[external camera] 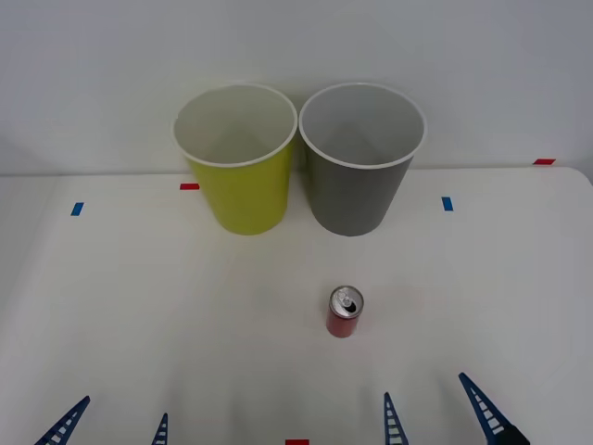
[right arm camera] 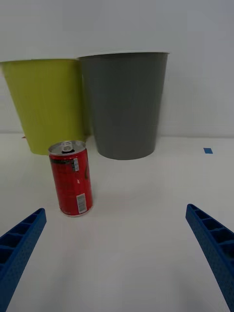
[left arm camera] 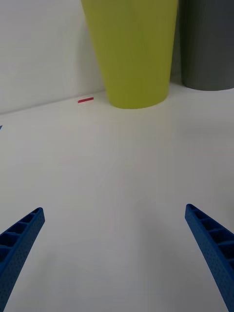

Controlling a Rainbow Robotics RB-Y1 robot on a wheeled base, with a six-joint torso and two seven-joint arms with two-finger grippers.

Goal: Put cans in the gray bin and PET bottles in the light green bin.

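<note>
You are looking at a lab test bench: a bare white table [external camera: 139, 306] against a blank wall [external camera: 296, 46], with red and blue tape markers [external camera: 189, 186] across mid-frame.

open table [external camera: 139, 306] around upright can [external camera: 345, 311], bins [external camera: 361, 158] well behind

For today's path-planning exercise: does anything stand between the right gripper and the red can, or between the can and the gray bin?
Nothing visible does. Bare table separates the open right gripper from the can, and the can from the gray bin.
</note>
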